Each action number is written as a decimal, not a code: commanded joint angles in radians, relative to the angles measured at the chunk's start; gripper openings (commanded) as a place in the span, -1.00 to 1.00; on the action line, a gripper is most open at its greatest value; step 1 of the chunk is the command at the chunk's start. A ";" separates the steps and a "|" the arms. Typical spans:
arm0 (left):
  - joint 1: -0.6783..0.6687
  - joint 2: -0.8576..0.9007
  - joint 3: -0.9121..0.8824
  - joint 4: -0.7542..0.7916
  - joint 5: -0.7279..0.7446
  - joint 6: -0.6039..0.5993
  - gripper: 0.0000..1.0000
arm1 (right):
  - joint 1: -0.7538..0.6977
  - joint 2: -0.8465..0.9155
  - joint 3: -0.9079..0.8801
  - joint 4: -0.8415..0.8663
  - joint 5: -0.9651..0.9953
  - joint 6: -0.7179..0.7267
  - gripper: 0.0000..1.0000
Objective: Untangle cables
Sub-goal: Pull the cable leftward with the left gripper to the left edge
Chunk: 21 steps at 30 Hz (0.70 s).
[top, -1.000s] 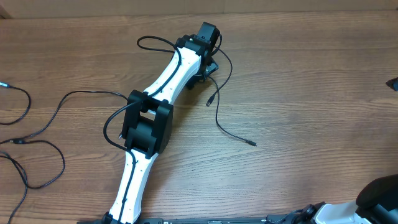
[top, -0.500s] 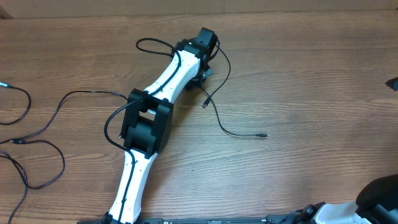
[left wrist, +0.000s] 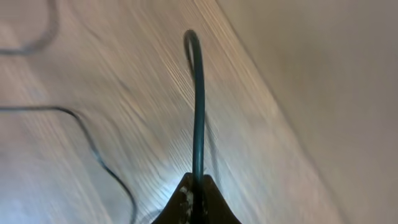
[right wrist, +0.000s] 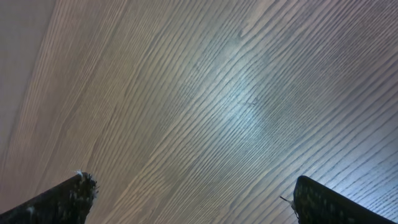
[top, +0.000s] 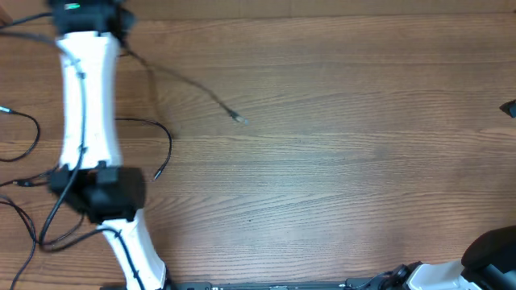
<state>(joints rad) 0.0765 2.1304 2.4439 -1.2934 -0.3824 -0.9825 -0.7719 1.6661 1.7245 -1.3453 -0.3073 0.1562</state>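
**Overhead:**
- The left arm [top: 85, 97] runs up the left side of the table [top: 363, 177], with its wrist end in the top-left corner.
- The left gripper's fingertips sit at the frame edge and can't be made out from here.
- The held cable [top: 185, 84] leaves the wrist end and trails diagonally down-right over the wood. Its plug tip [top: 240, 121] lies free, well apart from everything else.
- A second cable [top: 169, 145] arcs out from behind the arm, with its end pointing down near the elbow housing.
- More loose loops [top: 37, 135] lie at the left edge, partly under the arm.
- No knot is visible; the cords are spread out.

**Left wrist:**
- The left gripper [left wrist: 198, 190] has its fingers pressed together, pinching the held cable [left wrist: 199, 112].
- The cord rises straight out of the tips and bends over at the far end.
- The view is motion-blurred.
- Another thin cord [left wrist: 62, 110] lies on the wood to the left, clear of the fingers.

**Right wrist:**
- The right gripper [right wrist: 193, 182] has its fingers [right wrist: 71, 199] spread wide, one in each bottom corner.
- There is only bare wood grain between them.
- It holds nothing and touches no cable.
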 commanded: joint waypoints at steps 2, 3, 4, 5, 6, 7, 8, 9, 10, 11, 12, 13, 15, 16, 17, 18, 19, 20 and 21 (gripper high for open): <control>0.194 -0.032 0.009 -0.069 0.092 0.041 -0.92 | -0.003 0.001 -0.004 0.004 -0.002 -0.009 1.00; 0.223 -0.032 0.009 -0.085 0.100 0.040 -0.92 | -0.003 0.001 -0.004 0.004 -0.002 -0.009 1.00; 0.255 -0.032 0.008 -0.099 0.099 0.040 -0.92 | -0.003 0.001 -0.004 0.004 -0.002 -0.009 1.00; 0.289 -0.032 0.008 -0.107 0.098 0.040 -0.91 | -0.003 0.001 -0.004 0.004 -0.002 -0.009 1.00; 0.335 -0.032 0.008 -0.109 0.095 0.040 -0.92 | -0.003 0.001 -0.004 0.004 -0.002 -0.009 1.00; 0.365 -0.032 0.008 -0.109 0.097 0.040 -0.92 | -0.002 0.001 -0.004 0.003 -0.002 -0.009 1.00; 0.392 -0.032 0.009 -0.109 0.103 0.040 -0.92 | -0.002 0.001 -0.004 0.003 -0.002 -0.009 1.00; 0.432 -0.032 0.008 -0.110 0.119 0.041 -0.92 | -0.002 0.001 -0.004 0.003 -0.002 -0.009 1.00; 0.460 -0.032 0.008 -0.111 0.132 0.042 -0.91 | -0.002 0.001 -0.004 0.003 -0.002 -0.009 1.00; 0.483 -0.032 0.008 -0.113 0.142 0.044 -0.91 | -0.002 0.001 -0.004 0.003 -0.002 -0.009 1.00; 0.536 -0.031 0.008 -0.115 0.156 0.044 -0.92 | -0.002 0.001 -0.004 0.003 -0.002 -0.009 1.00; 0.552 -0.031 0.008 -0.116 0.156 0.044 -0.92 | -0.002 0.001 -0.004 0.002 -0.002 -0.009 1.00; 0.570 -0.031 0.008 -0.116 0.156 0.051 -0.92 | -0.002 0.001 -0.004 0.000 -0.002 -0.009 1.00; 0.576 -0.031 0.008 -0.116 0.159 0.072 -0.88 | -0.002 0.001 -0.004 0.000 -0.002 -0.009 1.00; 0.576 -0.031 0.008 -0.115 0.159 0.084 -0.49 | -0.002 0.001 -0.004 -0.002 -0.002 -0.009 1.00; 0.576 -0.031 0.008 -0.114 0.159 0.090 -0.04 | -0.002 0.001 -0.004 -0.003 -0.002 -0.009 1.00; 0.574 -0.031 0.008 -0.113 0.164 0.099 0.80 | -0.002 0.001 -0.004 -0.004 -0.002 -0.009 1.00; 0.573 -0.031 0.008 -0.111 0.168 0.108 0.99 | -0.002 0.001 -0.004 -0.004 -0.002 -0.009 1.00; 0.570 -0.031 0.008 -0.108 0.179 0.124 1.00 | -0.002 0.001 -0.004 -0.005 -0.002 -0.009 0.99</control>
<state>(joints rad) 0.6559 2.1025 2.4466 -1.4067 -0.2276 -0.9119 -0.7715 1.6661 1.7245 -1.3495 -0.3073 0.1558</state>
